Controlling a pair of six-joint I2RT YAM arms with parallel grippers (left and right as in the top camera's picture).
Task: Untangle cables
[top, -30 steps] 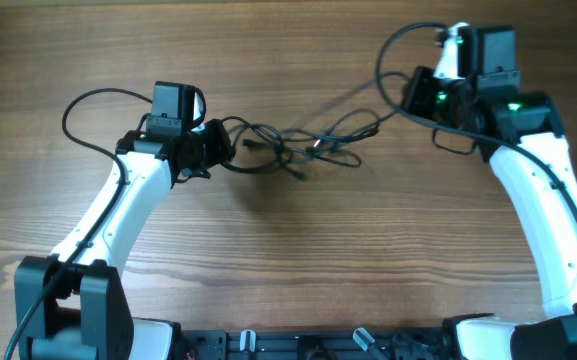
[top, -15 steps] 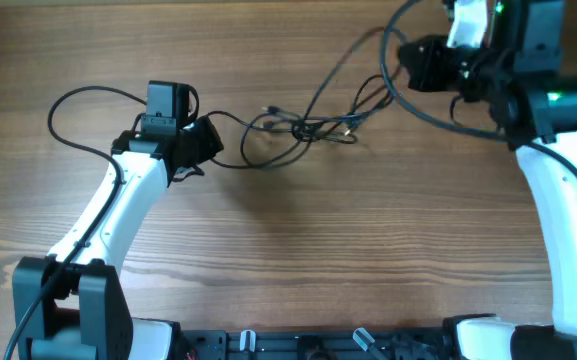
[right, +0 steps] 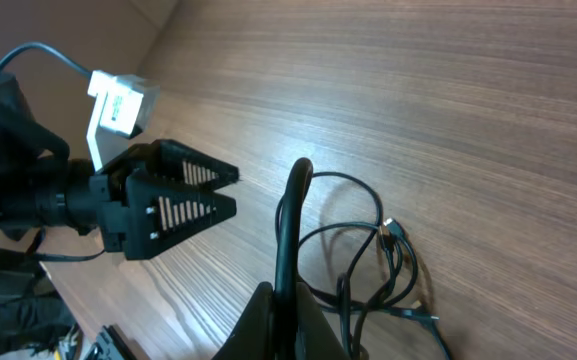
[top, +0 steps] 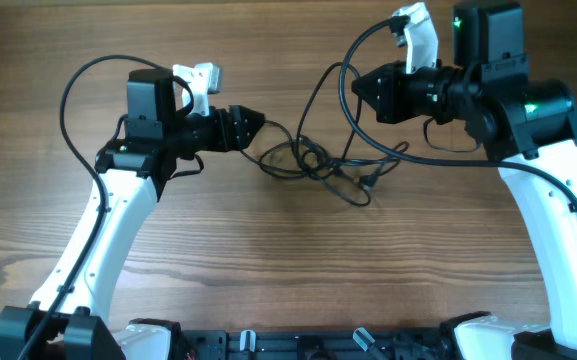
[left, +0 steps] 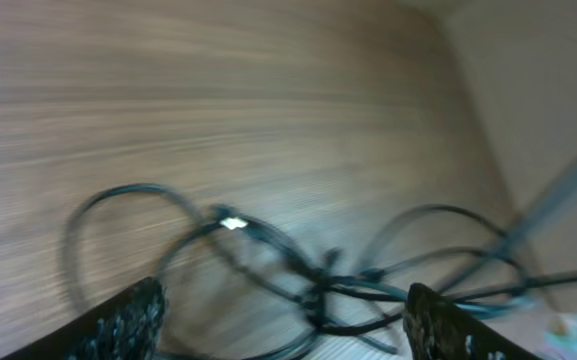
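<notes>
Seen from above, tangled black cables lie mid-table toward the far edge, between my hands. The blurred left wrist view shows my left gripper with its fingers spread wide, cables between them, seemingly untouched. The right wrist view shows my right gripper clamped on one strand.

Surface: wooden table, brown, with grain running left to right.
Resting on it: thin black cables, one loose tangle of overlapping loops, toward the far middle of the wood.
Loose end: small plug at the tangle's near right edge.
Lie of loops: mostly flat, with one strand lifting off the wood on the right.
</notes>
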